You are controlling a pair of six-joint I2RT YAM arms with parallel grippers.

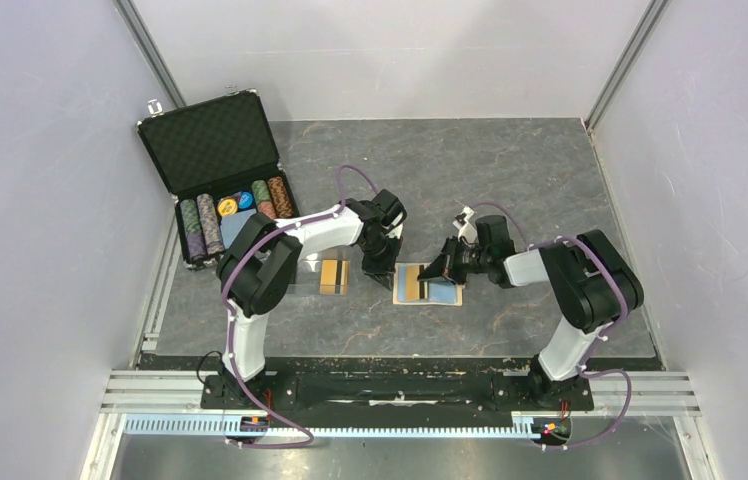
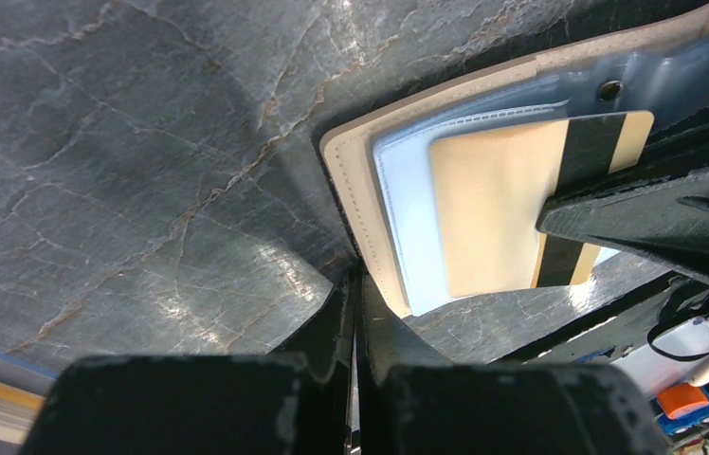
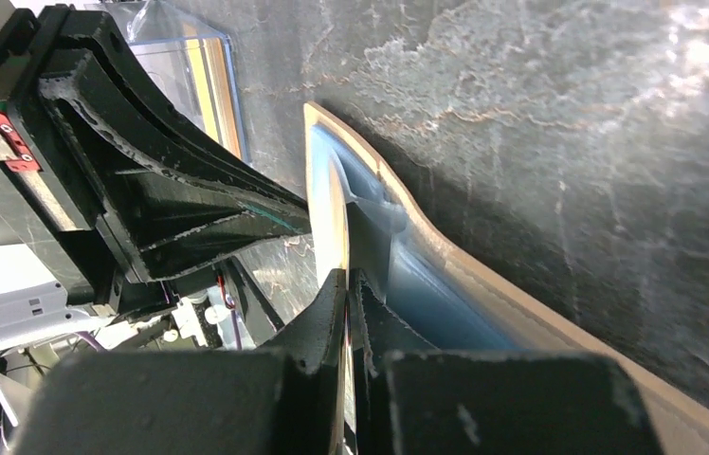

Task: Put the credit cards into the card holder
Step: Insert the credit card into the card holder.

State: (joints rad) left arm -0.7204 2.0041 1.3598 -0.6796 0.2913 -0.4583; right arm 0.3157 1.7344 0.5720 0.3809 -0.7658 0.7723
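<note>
The card holder (image 1: 445, 293), a tan wallet with blue lining, lies open on the dark table. My right gripper (image 1: 431, 271) is shut on a gold credit card (image 2: 488, 209) with a black stripe. That card lies partly in the wallet's clear pocket, and in the right wrist view the card (image 3: 330, 218) shows edge-on between my right gripper (image 3: 347, 275) jaws. My left gripper (image 2: 358, 280) is shut, its tips down at the wallet's tan rim (image 2: 355, 171), with nothing visible between them. A second gold-orange card (image 1: 334, 277) lies left of the wallet.
A clear plastic box holds the second card. A black foam-lined case (image 1: 212, 145) stands open at the back left, with rows of poker chips (image 1: 235, 212) in it. Grey walls close in the table on three sides.
</note>
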